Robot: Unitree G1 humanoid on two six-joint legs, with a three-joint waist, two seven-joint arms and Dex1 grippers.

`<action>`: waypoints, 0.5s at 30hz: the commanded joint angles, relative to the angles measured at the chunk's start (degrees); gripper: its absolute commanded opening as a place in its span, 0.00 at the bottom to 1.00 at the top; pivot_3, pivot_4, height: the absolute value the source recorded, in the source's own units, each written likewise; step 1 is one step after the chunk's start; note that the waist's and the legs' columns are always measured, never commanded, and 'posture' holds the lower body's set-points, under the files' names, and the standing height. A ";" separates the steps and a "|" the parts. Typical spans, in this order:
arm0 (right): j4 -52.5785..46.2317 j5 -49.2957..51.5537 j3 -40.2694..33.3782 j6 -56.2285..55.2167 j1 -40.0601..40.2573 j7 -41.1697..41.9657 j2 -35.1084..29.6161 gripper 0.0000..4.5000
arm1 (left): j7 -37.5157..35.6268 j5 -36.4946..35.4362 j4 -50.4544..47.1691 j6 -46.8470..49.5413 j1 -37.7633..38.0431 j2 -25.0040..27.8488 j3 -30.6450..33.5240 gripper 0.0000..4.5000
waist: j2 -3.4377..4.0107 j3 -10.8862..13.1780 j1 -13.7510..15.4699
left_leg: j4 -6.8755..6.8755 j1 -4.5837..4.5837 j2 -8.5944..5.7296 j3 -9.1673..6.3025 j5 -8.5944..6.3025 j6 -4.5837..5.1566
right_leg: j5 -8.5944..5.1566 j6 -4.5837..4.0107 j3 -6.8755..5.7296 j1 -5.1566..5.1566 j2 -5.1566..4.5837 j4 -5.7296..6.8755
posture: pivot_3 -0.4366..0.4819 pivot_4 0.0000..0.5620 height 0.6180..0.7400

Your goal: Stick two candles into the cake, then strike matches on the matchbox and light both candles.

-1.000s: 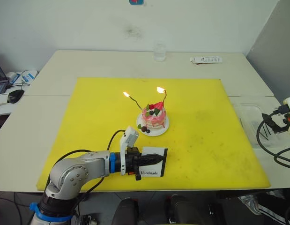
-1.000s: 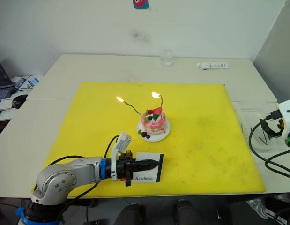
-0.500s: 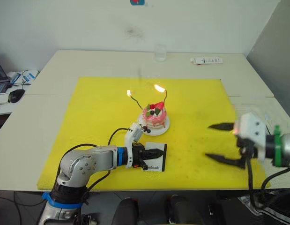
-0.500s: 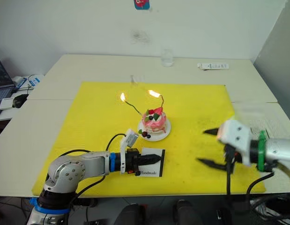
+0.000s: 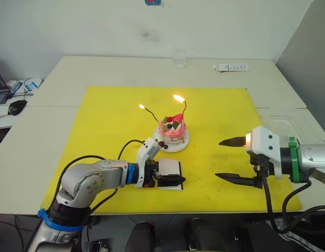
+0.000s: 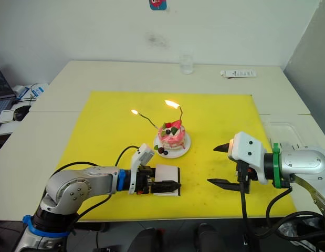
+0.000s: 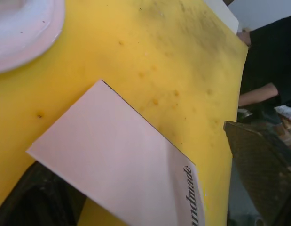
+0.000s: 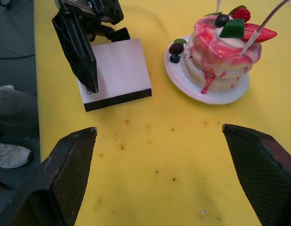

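Burning at frame centre, both candles [image 5: 148, 113] standing in the cake [image 5: 173, 130]; right end effector [image 5: 229, 160] spread wide at right, left end effector [image 5: 174, 179] over the matchbox [image 5: 168, 169], spacing unclear, risking nudging cake and toppling flames.

**Off-task items on the tables**

Yellow mat [image 5: 99, 131] spread across the middle of the frame, over pale tables [image 5: 99, 71]. Clear glass [image 5: 178, 59] at upper centre, beyond the mat's far edge. White remote [image 5: 230, 67] to its right. Clear plastic tray [image 5: 285, 128] at the right edge. Dark mouse [image 5: 17, 107] and cables [image 5: 27, 84] at far left.
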 commanded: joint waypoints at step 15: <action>2.34 1.27 -10.16 -3.75 -2.74 -4.57 2.03 1.00 | -15.88 17.65 -1.73 -33.44 8.74 17.00 13.63 1.00 | -0.04 0.03 0.17 | -0.06 -0.07 0.05 0.06 0.00 0.00 | -0.03 -0.05 -0.01 -0.05 -0.23 -0.10 | 0.48 0.27 1.00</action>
